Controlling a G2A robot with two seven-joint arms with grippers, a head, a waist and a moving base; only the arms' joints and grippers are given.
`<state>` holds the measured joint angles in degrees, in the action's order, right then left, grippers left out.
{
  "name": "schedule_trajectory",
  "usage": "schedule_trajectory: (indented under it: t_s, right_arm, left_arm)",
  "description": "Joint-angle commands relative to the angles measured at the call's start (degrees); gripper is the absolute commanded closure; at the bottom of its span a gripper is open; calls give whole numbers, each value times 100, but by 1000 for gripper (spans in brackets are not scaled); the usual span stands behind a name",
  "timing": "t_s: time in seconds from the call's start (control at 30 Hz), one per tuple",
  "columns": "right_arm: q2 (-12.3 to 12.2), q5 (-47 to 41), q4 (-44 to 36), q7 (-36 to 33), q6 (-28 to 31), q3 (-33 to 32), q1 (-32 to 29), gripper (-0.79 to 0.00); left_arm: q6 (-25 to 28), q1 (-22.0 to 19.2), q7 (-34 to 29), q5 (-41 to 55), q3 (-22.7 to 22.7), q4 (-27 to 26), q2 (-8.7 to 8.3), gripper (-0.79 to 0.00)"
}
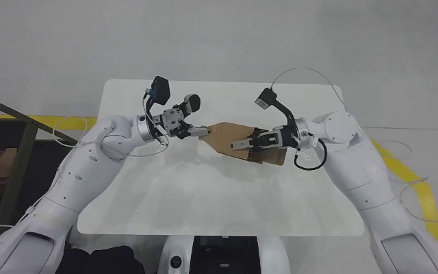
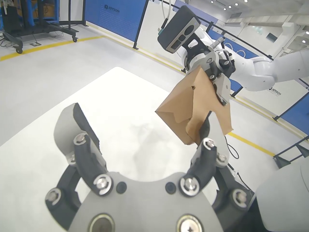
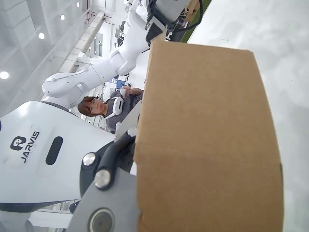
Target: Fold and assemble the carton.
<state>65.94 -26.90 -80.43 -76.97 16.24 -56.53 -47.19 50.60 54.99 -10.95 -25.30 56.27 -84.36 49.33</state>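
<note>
1. Carton (image 1: 233, 133): brown cardboard, partly folded and opened out into a box shape, held up in the air. The white table (image 1: 205, 198) lies below it; the carton does not look to be touching it.
2. Right gripper (image 1: 241, 144): clamped on the carton at the carton's right end, with one finger laid across the top face. It carries the whole carton.
3. Left gripper (image 1: 194, 130): at the carton's left end, jaws spread wide and gripping nothing. One finger (image 2: 210, 124) presses against the small end flap there; the other finger (image 2: 77, 121) stands well clear of the carton.
4. The end flaps on the carton's left end look half tucked. One rounded tab overlaps another and the seam is not closed.
5. Step, as I judge it: closing the left end flap while the right arm steadies the carton. Roughly mid-task, since the box is not squared up.
6. Next move probably needs the left finger to push the flap flat into the carton's end, or the jaws to pinch it. The right grip must stay firm.
7. Risk: a hard push could twist the carton in the right grip or crease the flap.
</note>
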Motion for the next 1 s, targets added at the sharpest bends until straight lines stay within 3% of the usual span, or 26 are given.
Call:
schedule_trajectory:
  t_s: [0.0, 0.97]
  right_arm:
    - [3, -64, -6, -4, 25, -4, -6, 0]
    - [105, -675, 202, -316, 193, 214, 170, 0]
  left_arm:
    - [2, 5, -74, 29, -7, -16, 12, -785]
    - [324, -232, -522, 391, -314, 284, 309, -785]
